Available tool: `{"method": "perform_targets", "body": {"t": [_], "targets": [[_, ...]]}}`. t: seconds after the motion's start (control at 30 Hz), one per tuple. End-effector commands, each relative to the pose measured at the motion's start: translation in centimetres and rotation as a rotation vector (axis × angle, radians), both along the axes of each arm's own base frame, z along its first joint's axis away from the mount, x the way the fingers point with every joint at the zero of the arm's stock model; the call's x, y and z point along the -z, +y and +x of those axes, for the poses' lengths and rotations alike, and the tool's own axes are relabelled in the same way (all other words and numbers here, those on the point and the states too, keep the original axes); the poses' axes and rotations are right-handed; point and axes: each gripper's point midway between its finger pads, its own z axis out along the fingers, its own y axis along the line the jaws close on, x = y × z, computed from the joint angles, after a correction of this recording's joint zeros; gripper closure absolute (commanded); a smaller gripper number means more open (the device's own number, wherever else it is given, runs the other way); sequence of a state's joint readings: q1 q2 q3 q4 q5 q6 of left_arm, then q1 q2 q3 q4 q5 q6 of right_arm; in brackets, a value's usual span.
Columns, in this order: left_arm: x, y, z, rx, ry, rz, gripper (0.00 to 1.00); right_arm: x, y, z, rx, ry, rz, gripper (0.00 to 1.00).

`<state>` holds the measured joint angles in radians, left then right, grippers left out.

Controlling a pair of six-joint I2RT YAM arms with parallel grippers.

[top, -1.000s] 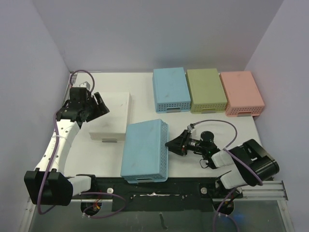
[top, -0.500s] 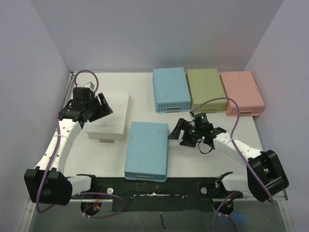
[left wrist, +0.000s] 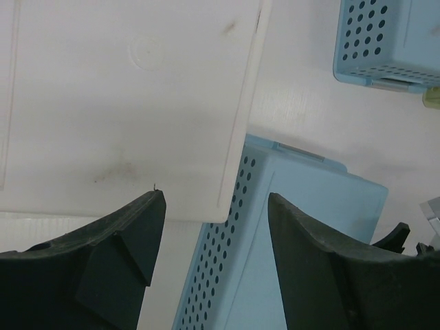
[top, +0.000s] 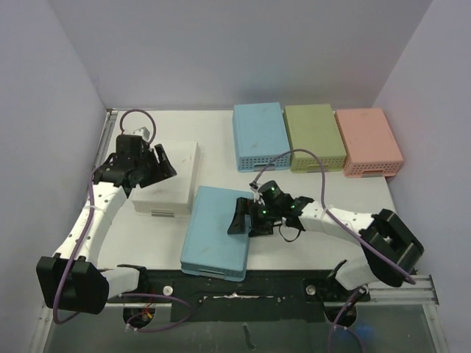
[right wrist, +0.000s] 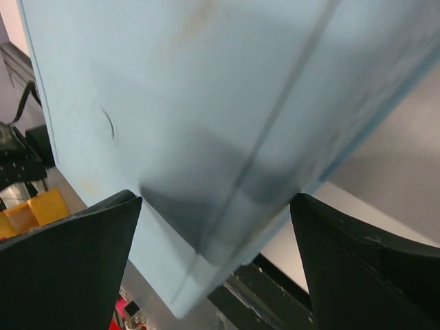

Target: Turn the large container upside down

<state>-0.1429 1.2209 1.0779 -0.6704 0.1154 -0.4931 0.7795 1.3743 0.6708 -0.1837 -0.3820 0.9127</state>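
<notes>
The large container (top: 215,234) is light blue with perforated sides and lies bottom-up near the table's front edge, slightly askew. My right gripper (top: 246,219) hovers open over its right edge, and the right wrist view shows the container's smooth base (right wrist: 172,82) close beneath the spread jaws of that gripper (right wrist: 216,199). My left gripper (top: 151,165) is open above the right part of a white container (top: 171,180), holding nothing. In the left wrist view the same gripper (left wrist: 216,198) frames the white container's corner (left wrist: 124,103) and the blue container's perforated side (left wrist: 302,240).
Three baskets stand bottom-up in a row at the back: blue (top: 260,137), green (top: 314,137), pink (top: 368,142). The black front rail (top: 243,283) runs just below the blue container. Purple walls close in left and right.
The blue container has gone from slightly tilted to lying flat, bottom-up. My right gripper opened wide and swung left over it. The left arm barely moved.
</notes>
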Motion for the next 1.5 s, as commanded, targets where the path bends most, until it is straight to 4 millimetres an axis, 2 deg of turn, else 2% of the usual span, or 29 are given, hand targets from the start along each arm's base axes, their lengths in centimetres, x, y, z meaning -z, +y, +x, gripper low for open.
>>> {"method": "perform_targets", "body": {"t": [0.0, 0.07, 0.17, 0.2, 0.33, 0.43, 0.57, 0.63, 0.7, 0.77, 0.87, 1.03, 1.2, 1.3, 1.4, 1.47], "targets": [[-2.6, 0.3, 0.3, -0.005, -0.083, 0.01, 0.4, -4.2, 5.3, 5.6, -0.032, -0.136, 0.119, 0.05], [-2.7, 0.5, 0.0, -0.009, -0.082, 0.018, 0.39, -5.5, 6.8, 8.2, -0.039, -0.17, 0.132, 0.05], [-2.6, 0.7, -0.4, -0.008, -0.075, 0.022, 0.4, -6.0, 8.5, 11.0, -0.054, -0.18, 0.15, 0.05], [-2.5, 0.7, -0.5, -0.008, -0.07, 0.023, 0.4, -5.7, 8.7, 11.7, -0.057, -0.176, 0.133, 0.05], [-2.3, 0.5, -0.9, 0.007, -0.057, 0.023, 0.4, -7.1, 8.0, 13.3, -0.038, -0.243, 0.059, 0.04], [-1.8, -0.1, -1.7, 0.027, -0.034, -0.006, 0.4, -7.3, 5.9, 13.0, 0.0, -0.277, -0.007, 0.04], [-0.6, 0.1, -3.4, 0.009, 0.024, 0.021, 0.4, -6.0, 1.8, 11.2, 0.063, -0.274, -0.121, 0.03], [-0.1, 0.3, -4.3, -0.006, 0.051, 0.037, 0.4, -6.0, -0.1, 10.1, 0.097, -0.28, -0.157, 0.03], [0.5, -0.3, -5.2, -0.001, 0.07, 0.028, 0.4, -5.8, -1.6, 8.9, 0.116, -0.285, -0.194, 0.03], [2.0, -1.0, -6.0, -0.004, 0.102, 0.012, 0.4, -5.9, -2.6, 8.0, 0.129, -0.301, -0.228, 0.03], [3.8, -2.6, -6.7, 0.011, 0.129, -0.063, 0.4, -6.5, -4.2, 7.5, 0.171, -0.315, -0.269, 0.03], [5.5, -5.0, -5.3, 0.044, 0.119, -0.184, 0.39, -7.8, -6.8, 7.6, 0.268, -0.35, -0.327, 0.03], [4.0, -7.1, -1.5, 0.089, 0.036, -0.255, 0.39, -8.2, -8.1, 6.3, 0.274, -0.396, -0.384, 0.03], [3.0, -8.1, 0.7, 0.123, 0.009, -0.267, 0.39, -8.4, -7.4, 5.2, 0.215, -0.44, -0.401, 0.02], [2.0, -8.3, 2.2, 0.147, -0.006, -0.244, 0.4, -9.2, -4.9, 3.8, 0.117, -0.503, -0.378, 0.01], [1.2, -8.0, 2.9, 0.147, -0.022, -0.217, 0.4, -9.9, -2.4, 3.0, 0.043, -0.552, -0.333, 0.01]]}}
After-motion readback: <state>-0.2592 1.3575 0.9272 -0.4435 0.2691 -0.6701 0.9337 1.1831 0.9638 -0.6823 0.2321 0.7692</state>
